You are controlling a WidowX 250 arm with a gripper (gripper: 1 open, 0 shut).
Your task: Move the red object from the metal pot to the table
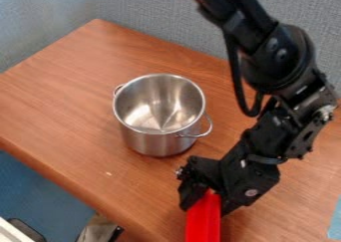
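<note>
The metal pot [160, 113] stands upright on the brown wooden table [67, 87], and its shiny inside holds nothing. To its lower right, my black gripper [204, 196] is shut on the top end of the red object [202, 226], a long bright red block. The block points down and toward the camera, and its lower end runs out of the bottom of the picture. It is low over the table near the front edge; I cannot tell whether it touches the wood. The gripper is well apart from the pot.
The arm [273, 57] reaches in from the top right, over the right side of the table. The table's front edge [80, 181] runs diagonally at lower left, with blue floor beyond it. Bare wood lies left of and behind the pot.
</note>
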